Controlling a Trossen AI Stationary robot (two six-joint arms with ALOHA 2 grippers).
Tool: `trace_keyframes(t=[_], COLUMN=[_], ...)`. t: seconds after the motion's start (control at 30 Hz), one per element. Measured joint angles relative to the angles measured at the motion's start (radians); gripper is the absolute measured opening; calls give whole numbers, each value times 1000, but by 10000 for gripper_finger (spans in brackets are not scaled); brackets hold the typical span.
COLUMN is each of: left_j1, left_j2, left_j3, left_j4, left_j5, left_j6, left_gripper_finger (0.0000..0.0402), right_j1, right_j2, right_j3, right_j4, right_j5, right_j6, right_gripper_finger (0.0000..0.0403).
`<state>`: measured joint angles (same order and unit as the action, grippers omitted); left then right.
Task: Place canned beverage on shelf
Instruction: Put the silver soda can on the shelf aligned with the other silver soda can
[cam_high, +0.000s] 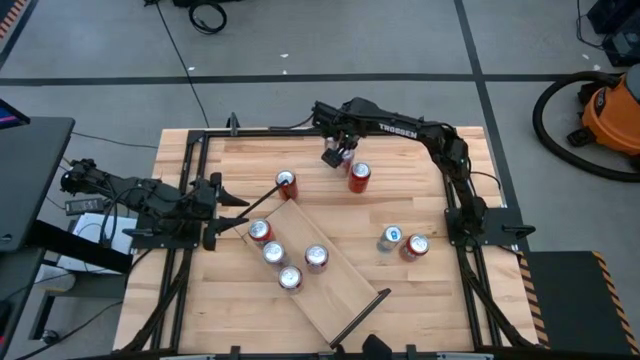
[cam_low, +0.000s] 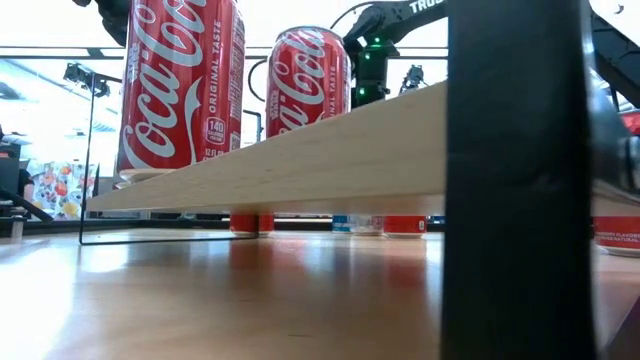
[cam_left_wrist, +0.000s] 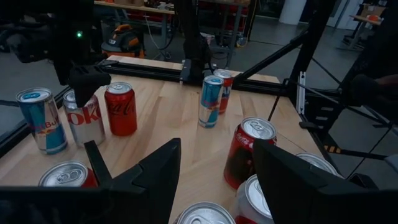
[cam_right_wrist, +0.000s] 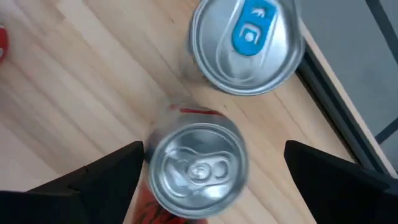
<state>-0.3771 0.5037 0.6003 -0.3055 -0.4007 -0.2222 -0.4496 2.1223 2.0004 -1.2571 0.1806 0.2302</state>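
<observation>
Table (cam_high: 200, 300) w/ shelf (cam_high: 335, 295) lying diagonally, 4 cans (cam_high: 290, 278) standing on it. 6 more cans on the table itself. Right gripper (cam_high: 333, 157) hovers over far-side cans, fingers wide apart. Left gripper (cam_high: 235, 203) near shelf's end, fingers half open, empty.

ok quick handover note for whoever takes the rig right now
Right gripper: open, fingers either side of a silver-topped can at the table's back, not yet gripping.
Left gripper: open, empty, by the shelf's end on its own side.
Done: four cans stand on the long pale wood shelf plank.
Left: more cans on the slatted wooden tabletop, including a red can.
</observation>
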Motion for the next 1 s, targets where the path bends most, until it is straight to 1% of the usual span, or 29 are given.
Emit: trace_keyframes(t=[0.17, 0.37, 0.53, 0.87, 1.0], left_j1=[0, 0, 0, 0, 0], left_j2=[0, 0, 0, 0, 0], left_j3=[0, 0, 0, 0, 0], left_j4=[0, 1, 3, 2, 2], left_j5=[0, 0, -19, -33, -33], left_j6=[0, 0, 5, 24, 27], left_gripper_finger=[210, 210, 210, 210, 210], right_j1=[2, 1, 1, -4, 1], right_j2=[0, 1, 1, 1, 1], right_j3=[-95, -172, -187, -192, -192], right_j4=[41, 93, 141, 186, 182], right_j5=[-54, -76, -73, -67, -62], right_j6=[3, 6, -3, -22, -22], right_gripper_finger=[400, 398, 383, 333, 329])
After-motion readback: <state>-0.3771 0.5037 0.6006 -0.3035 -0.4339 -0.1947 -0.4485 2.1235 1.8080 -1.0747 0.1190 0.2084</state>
